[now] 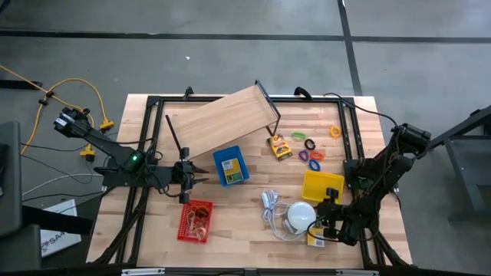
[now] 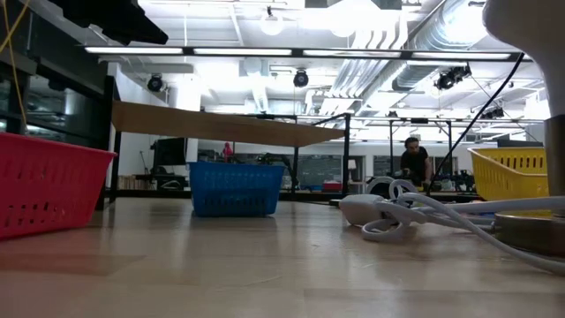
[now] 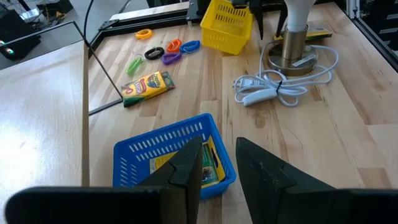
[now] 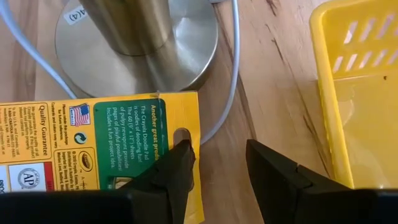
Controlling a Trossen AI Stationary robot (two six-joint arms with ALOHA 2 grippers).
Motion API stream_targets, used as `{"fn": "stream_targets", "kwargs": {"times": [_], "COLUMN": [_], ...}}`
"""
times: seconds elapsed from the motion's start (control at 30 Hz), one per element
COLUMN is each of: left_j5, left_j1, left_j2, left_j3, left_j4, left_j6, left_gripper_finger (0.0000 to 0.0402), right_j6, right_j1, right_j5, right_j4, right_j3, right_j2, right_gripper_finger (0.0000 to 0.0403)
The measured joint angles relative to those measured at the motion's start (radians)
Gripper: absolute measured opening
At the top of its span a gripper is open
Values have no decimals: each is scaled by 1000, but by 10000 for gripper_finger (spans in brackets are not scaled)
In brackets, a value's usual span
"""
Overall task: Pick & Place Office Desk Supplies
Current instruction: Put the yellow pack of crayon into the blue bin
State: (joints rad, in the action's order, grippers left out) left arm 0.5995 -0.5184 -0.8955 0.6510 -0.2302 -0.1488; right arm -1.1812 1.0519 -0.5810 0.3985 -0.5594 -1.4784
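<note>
A yellow printed packet (image 4: pixel 99 149) lies flat on the table beside the lamp's metal base (image 4: pixel 137 43). My right gripper (image 4: pixel 217 165) hangs open just above its end with the hang hole (image 4: pixel 181 134), at the near right (image 1: pixel 321 230). My left gripper (image 3: pixel 219 168) stands open to the left of the blue basket (image 3: pixel 168 155), which holds another yellow-green packet (image 3: pixel 208 168). A crayon packet (image 1: pixel 280 146) and small coloured clips (image 1: pixel 311 152) lie loose at the far right. Tan rubber bands (image 1: pixel 199 222) lie in the red basket (image 1: pixel 184 222). My right gripper comes slanting down from above. One finger (image 4: pixel 174 168) lies over the packet's hang-hole end, the other (image 4: pixel 273 171) over bare table beside it. Whether either one touches the packet, I cannot tell.
The yellow basket (image 1: pixel 322 186) stands close to my right gripper. The white dome lamp (image 1: pixel 301 216) and its coiled cord (image 1: pixel 270 208) lie between the baskets. A wooden board (image 1: pixel 222 119) is raised on the black frame at the far side. Bare wood lies along the near edge.
</note>
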Motion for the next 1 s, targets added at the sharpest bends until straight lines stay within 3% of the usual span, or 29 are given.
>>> {"fn": "stream_targets", "kwargs": {"times": [0.2, 0.6, 1.0], "left_j5": [0, 0, 0], "left_j1": [0, 0, 0], "left_j2": [0, 0, 0], "left_j3": [0, 0, 0], "left_j4": [0, 0, 0], "left_j6": [0, 0, 0], "left_gripper_finger": [92, 92, 92], "right_j6": [4, 7, 7], "right_j1": [0, 0, 0], "right_j5": [1, 7, 8], "right_j4": [-11, -15, -22], "right_j3": [0, 0, 0], "right_j2": [0, 0, 0], "right_gripper_finger": [139, 51, 5]}}
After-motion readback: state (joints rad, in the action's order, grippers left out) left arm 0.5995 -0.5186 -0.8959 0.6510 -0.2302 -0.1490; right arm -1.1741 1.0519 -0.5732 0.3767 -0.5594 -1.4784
